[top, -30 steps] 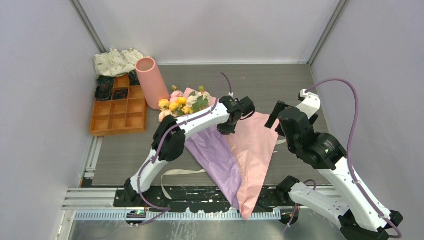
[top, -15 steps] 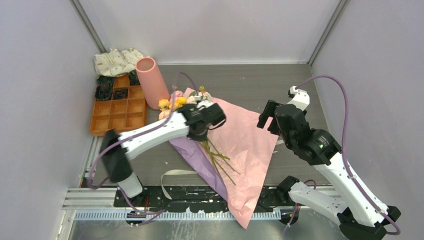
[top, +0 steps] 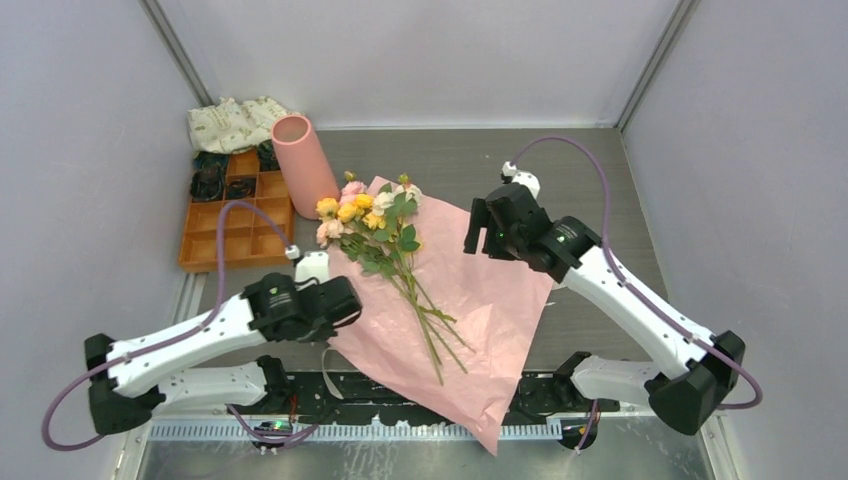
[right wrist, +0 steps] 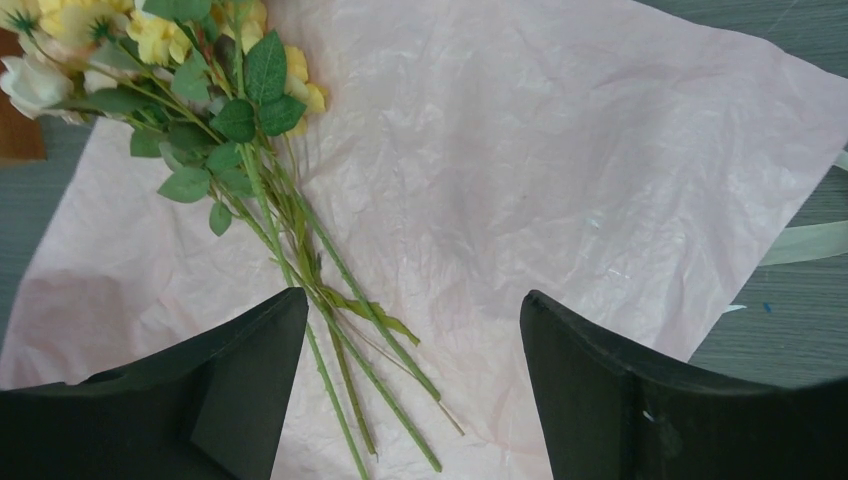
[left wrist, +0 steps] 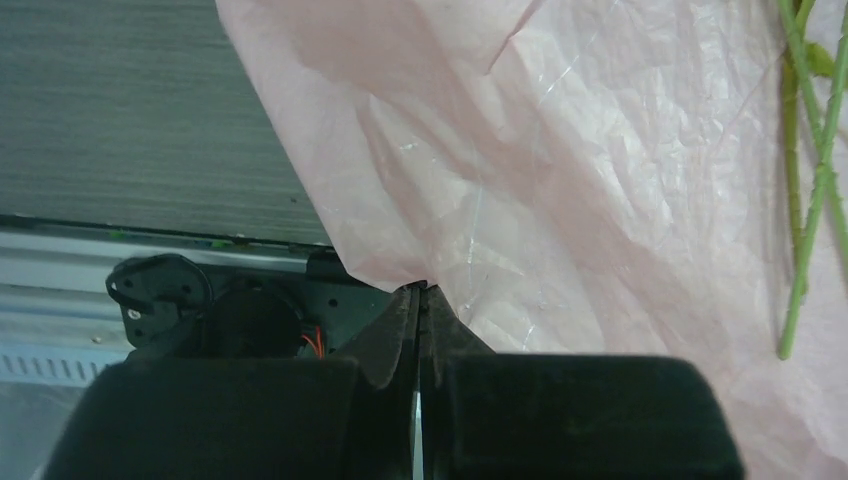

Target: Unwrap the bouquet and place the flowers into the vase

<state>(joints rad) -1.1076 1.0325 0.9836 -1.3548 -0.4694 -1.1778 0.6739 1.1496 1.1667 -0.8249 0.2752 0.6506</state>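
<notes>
Flowers (top: 385, 235) are now lying bare, ready for pickup: L gripper (left wrist: 420, 292) clenching peeled-back pink paper (top: 490, 300), R gripper (right wrist: 412, 305) hanging open.

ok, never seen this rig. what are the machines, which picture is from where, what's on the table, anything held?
Two robot arms, left arm and right arm, bolted at the table's near edge. The wide picture is from a fixed camera above and behind them; the others look out from each wrist. On it: pink wrapping paper spread open with the flowers on it, the vase upright, an orange tray, a patterned cloth. The left hand is shut, pinching the paper's edge. The right hand hangs open above the paper, empty.
</notes>
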